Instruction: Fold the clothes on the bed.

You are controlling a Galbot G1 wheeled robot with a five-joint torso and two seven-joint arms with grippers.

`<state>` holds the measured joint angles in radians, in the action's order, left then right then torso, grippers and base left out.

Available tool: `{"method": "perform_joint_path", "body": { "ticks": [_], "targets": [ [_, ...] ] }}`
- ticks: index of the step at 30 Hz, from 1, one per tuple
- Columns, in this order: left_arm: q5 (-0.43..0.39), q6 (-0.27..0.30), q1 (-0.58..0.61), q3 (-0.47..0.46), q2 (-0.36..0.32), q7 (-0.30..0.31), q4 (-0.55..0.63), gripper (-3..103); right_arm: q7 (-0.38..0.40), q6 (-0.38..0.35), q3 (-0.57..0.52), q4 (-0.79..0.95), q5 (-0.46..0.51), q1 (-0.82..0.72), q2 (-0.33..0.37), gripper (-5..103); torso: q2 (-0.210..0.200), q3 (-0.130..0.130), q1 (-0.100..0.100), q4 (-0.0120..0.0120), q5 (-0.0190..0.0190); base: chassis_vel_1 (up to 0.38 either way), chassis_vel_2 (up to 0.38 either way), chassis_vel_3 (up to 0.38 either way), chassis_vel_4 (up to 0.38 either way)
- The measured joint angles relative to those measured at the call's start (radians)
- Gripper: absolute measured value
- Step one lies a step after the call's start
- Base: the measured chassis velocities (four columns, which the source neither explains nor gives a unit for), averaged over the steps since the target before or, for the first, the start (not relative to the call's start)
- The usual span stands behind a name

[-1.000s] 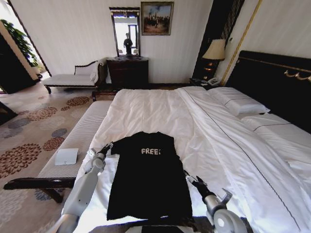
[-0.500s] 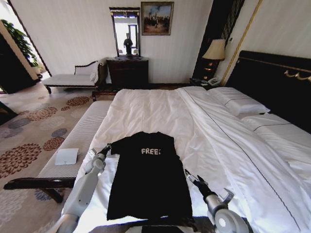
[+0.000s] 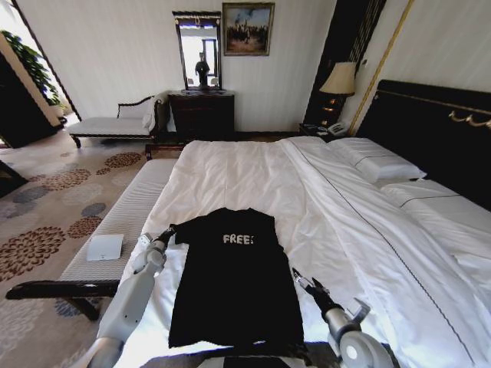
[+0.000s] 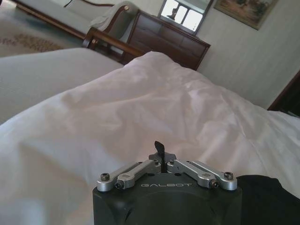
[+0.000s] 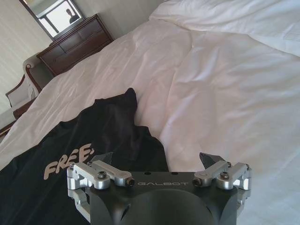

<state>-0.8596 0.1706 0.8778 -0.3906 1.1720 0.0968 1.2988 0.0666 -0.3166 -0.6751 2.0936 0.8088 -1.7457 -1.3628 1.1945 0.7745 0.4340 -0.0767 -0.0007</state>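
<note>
**Black T-shirt flat on the bed, a gripper at each side**

The black T-shirt (image 3: 234, 276) lies spread flat on the white duvet (image 3: 253, 176) of the bed (image 3: 430, 230), near the bed's foot edge closest to the robot. Its long axis runs away from the robot: the collar and the white "FREE!" lettering (image 3: 238, 238) sit at the far end, the hem at the near end.

The left gripper (image 3: 167, 234) sits at the shirt's left sleeve, beside the shoulder. In the left wrist view its fingers (image 4: 160, 151) are pressed together into one thin dark tip over the duvet, with the black fabric just beside the gripper body; whether any cloth is pinched cannot be told.

The right gripper (image 3: 301, 279) rests low by the shirt's right edge, about mid-length. In the right wrist view its fingers (image 5: 208, 161) stand spread wide, one over the black fabric (image 5: 93, 140), the other over bare white duvet, so the shirt's edge passes between them.

A pale bench (image 3: 126, 215) stands along the bed's left side.
</note>
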Motion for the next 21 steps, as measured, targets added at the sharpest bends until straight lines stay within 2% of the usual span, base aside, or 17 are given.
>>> {"method": "perform_joint_path", "body": {
  "ticks": [2,5,6,8,11,13,17,21],
  "targets": [
    [0.027,-0.004,0.002,0.009,-0.002,0.0,0.017,0,0.0,0.0,0.0,-0.002,0.001,0.001,0.0,100,0.0,0.0,0.0,0.0,0.0,0.0,0.0,0.0,0.0],
    [0.119,-0.012,0.008,0.049,-0.005,0.003,0.08,0,0.0,0.001,0.002,-0.004,0.004,0.003,0.001,100,0.0,0.0,0.0,-0.0001,0.0001,0.0,0.0,0.0,0.0],
    [0.119,-0.012,0.008,0.049,-0.005,0.003,0.08,0,0.0,0.001,0.002,-0.004,0.004,0.003,0.001,100,0.0,0.0,0.0,-0.0001,0.0001,0.0,0.0,0.0,0.0],
    [0.202,-0.017,0.017,0.099,-0.006,0.004,0.125,0,0.001,0.001,0.001,-0.005,0.006,0.004,0.001,100,0.0,0.0,0.0,-0.0002,0.0002,0.0,0.0,0.0,0.0],
    [0.25,-0.02,0.03,0.145,-0.006,0.005,0.149,0,0.001,0.002,-0.002,-0.004,0.009,0.003,0.001,100,0.0,0.0,0.0,-0.0002,0.0002,0.0,0.0,0.0,0.0],
    [0.314,-0.029,0.051,0.198,0.0,0.006,0.162,0,0.001,0.004,-0.01,-0.004,0.013,0.001,0.001,100,0.0,0.0,0.0,-0.0002,0.0,0.0,0.0,0.0,0.0],
    [0.363,-0.035,0.07,0.255,0.022,0.014,0.164,0,0.0,0.006,-0.019,-0.002,0.019,-0.003,0.003,100,0.0,0.0,0.0,-0.0002,0.0,0.0,0.0,0.0,0.0],
    [0.373,-0.038,0.072,0.282,0.035,0.026,0.164,0,-0.002,0.008,-0.023,-0.001,0.021,-0.005,0.004,100,0.0,0.0,0.0,-0.0002,0.0001,0.0,0.0,0.0,0.0]
  ]
}}
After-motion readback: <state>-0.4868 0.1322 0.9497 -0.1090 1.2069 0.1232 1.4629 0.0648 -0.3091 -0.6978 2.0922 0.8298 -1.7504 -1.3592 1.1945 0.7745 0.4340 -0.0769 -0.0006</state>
